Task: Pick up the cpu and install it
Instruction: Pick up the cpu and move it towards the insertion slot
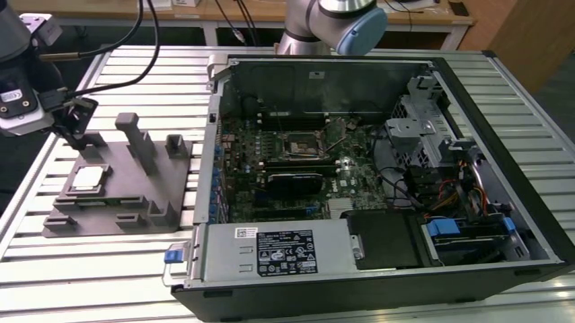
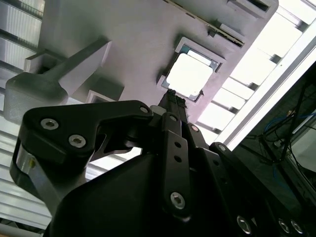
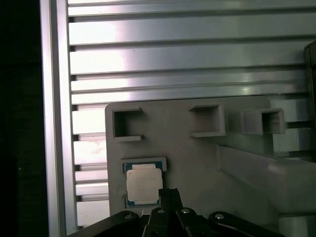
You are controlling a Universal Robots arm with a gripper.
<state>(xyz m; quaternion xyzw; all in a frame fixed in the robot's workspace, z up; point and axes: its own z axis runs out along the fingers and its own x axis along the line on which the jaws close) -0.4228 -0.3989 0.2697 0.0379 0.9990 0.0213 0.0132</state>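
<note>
Slatted table (image 1: 90,269), left of the exterior view: grey fixture (image 1: 134,202) cradling the cpu (image 1: 87,177).
Pale silver square, flat, face up, no long axis; gripper (image 1: 81,142) close by, jaws together.

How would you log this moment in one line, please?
gripper: poised near small silver-white square cpu | cpu: lying in recess of large grey plastic fixture, not yet picked up | install: not done

Chip (image 3: 142,185) corner hidden behind gripper (image 3: 168,193) tip in both wrist views. Tip not touching chip. Gripper body cut off by picture edge. Grey holder (image 3: 197,160) partly covered, partly cut off. Arm (image 1: 310,30) cut off in exterior view.
</note>
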